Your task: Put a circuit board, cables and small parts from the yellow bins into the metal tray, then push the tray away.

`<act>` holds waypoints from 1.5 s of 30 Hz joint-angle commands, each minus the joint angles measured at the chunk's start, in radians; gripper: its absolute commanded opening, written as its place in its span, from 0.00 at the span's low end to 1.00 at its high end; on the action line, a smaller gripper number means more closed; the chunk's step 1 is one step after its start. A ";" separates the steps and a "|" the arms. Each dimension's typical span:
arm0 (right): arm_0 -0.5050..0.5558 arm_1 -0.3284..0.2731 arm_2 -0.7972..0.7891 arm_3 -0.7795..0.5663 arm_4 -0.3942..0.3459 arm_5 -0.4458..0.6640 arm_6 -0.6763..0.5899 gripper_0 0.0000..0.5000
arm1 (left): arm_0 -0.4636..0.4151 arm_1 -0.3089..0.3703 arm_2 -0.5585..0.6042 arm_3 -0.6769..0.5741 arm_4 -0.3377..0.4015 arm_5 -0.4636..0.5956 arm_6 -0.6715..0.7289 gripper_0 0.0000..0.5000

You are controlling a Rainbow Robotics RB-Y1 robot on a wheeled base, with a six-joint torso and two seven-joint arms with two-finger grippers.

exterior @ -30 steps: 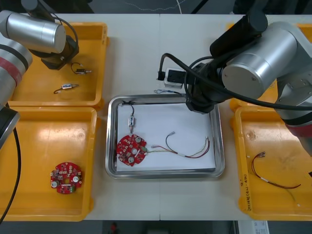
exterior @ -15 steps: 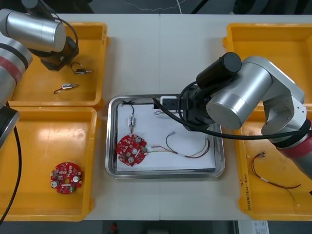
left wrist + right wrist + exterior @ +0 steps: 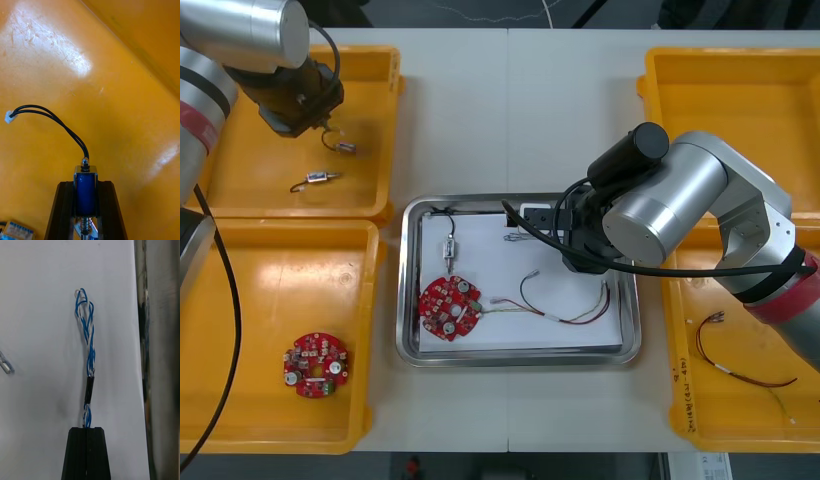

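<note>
- Light, smooth table (image 3: 510,110), with glossy yellow plastic bins (image 3: 250,290) at both sides.
- Rectangular metal tray (image 3: 408,290) sits between the bins: shiny rim, matte white inside.
- Right gripper (image 3: 87,429) is over the tray's far part. Its black fingers are clenched on a thin twisted blue and white cable (image 3: 89,345), which runs out over the white inside, beside the shiny wall. In the front view the arm covers that corner.
- Left gripper (image 3: 85,184) is over the far left bin, clamped on a blue-bodied small metal part (image 3: 86,195). A twin black lead curls off the part to a white plug.
- Round red circuit board (image 3: 449,307) lies in the tray's near-left area; a second red board (image 3: 315,365) lies in the near left bin.
- Thin red and yellow cable (image 3: 565,305) is looped in the tray, just beside the board.
- Loose small metal part (image 3: 317,179) lies on the far left bin's floor.
</note>
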 commanded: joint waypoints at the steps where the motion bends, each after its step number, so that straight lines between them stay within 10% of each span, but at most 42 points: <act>1: 0.007 -0.025 0.015 -0.009 -0.004 -0.010 0.044 0.45 | -0.040 0.047 0.051 -0.104 -0.013 0.100 -0.073 0.00; 3: 0.007 -0.025 0.013 -0.014 -0.009 -0.010 0.044 0.98 | -0.034 0.048 0.062 -0.142 -0.013 0.146 -0.078 0.00; 4: 0.004 -0.025 0.013 -0.015 -0.009 -0.010 0.043 1.00 | -0.032 0.048 0.065 -0.153 -0.015 0.158 -0.078 0.00; 31: 0.072 0.016 -0.200 -0.225 -0.035 0.277 -0.013 1.00 | 0.210 0.054 0.088 -0.817 0.068 0.595 -0.016 0.00; 45: 0.133 0.071 -0.465 -0.476 0.091 0.550 -0.341 1.00 | 0.264 -0.021 0.052 -1.056 0.133 0.688 0.047 0.00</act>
